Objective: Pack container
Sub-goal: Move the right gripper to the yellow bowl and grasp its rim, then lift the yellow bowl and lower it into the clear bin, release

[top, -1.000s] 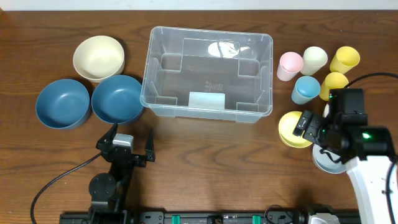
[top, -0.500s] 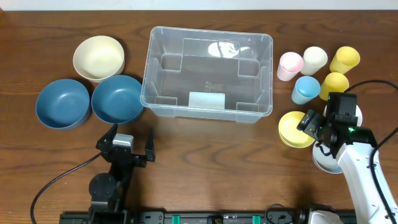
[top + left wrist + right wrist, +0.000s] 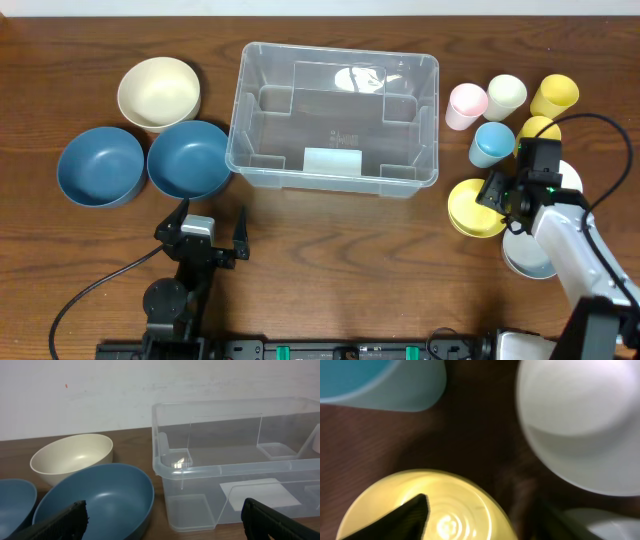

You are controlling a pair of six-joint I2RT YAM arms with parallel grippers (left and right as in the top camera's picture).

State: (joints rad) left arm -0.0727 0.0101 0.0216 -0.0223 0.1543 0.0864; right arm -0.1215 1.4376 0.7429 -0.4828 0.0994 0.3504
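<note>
Two hands are in view near the front of the table [image 3: 330,235]. Our right hand [image 3: 497,192] is low and angled leftward over the right rim of a yellow dish [image 3: 463,210]. Its wrist view shows one dark finger [image 3: 412,510] against that dish and the rest blurred, so we cannot tell whether it holds anything, but it is partly open and closing. A white dish [image 3: 528,260] lies just beside, partly under the arm. Behind stand a blue cup [image 3: 491,144], a pink cup [image 3: 465,105], a cream cup [image 3: 505,97] and two yellow cups [image 3: 553,95].

Our left hand [image 3: 209,235] sits level, spread wide with nothing in it, facing a blue bowl [image 3: 188,158], a second blue bowl [image 3: 100,167] and a cream bowl [image 3: 158,92].

The container [image 3: 330,182] stands mid-table between bowls and cups, apart from both hands. A pale label shows at its near wall.
</note>
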